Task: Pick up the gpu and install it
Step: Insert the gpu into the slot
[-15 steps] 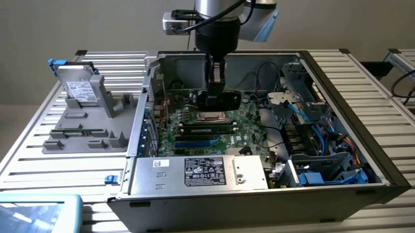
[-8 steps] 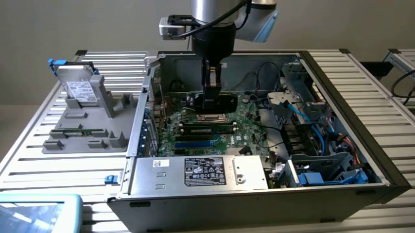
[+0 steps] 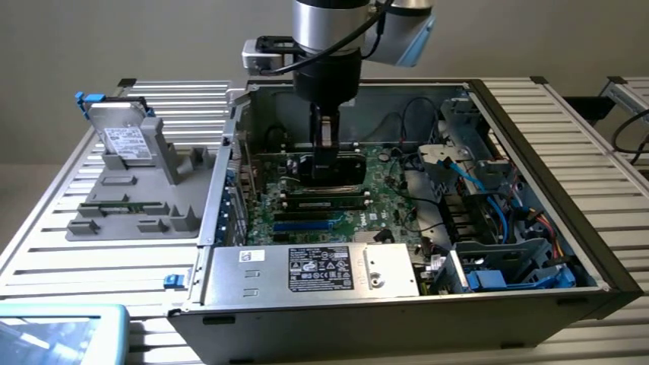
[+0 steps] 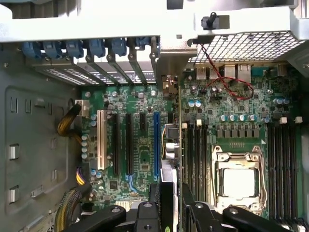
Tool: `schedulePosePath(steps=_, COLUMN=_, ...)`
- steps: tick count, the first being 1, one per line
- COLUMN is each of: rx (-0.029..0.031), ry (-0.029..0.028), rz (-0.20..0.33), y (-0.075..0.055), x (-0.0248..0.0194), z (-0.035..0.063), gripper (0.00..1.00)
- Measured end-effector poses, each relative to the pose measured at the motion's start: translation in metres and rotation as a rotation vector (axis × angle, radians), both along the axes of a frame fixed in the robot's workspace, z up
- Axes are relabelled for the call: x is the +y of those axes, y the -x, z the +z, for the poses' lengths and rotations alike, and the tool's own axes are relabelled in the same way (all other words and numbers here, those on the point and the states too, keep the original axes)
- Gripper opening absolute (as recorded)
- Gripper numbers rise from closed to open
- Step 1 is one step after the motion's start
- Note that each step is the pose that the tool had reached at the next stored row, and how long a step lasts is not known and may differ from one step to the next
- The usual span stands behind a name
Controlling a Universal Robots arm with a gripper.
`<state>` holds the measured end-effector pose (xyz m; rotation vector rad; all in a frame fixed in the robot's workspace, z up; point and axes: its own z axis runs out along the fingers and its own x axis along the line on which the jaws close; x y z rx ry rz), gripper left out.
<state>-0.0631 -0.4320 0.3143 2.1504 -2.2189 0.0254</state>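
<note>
gripper (image 4: 176, 210) partly closed, clamped on gpu (image 4: 170, 145), card edge-down over mobo (image 4: 140, 159) inside open pc case (image 3: 527, 144). card's long axis runs parallel w/ expansion slots, bracket end toward rear slot covers. blue pcie slot (image 4: 156, 140) sits just beside it, on side away from cpu socket (image 4: 239, 181). not seated yet imo. gray parts tray (image 3: 102, 194) outside case holds hard drive (image 3: 127, 141).
</note>
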Motion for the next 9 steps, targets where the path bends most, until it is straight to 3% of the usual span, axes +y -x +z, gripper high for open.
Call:
schedulePosePath(steps=5, rx=0.0, ry=-0.0161, rz=0.0, y=0.0, x=-0.0135, z=-0.008, gripper=0.28)
schedulePosePath(steps=9, rx=-0.0001, ry=-0.0195, rz=0.0, y=0.0, x=-0.0178, z=-0.0153, gripper=0.28)
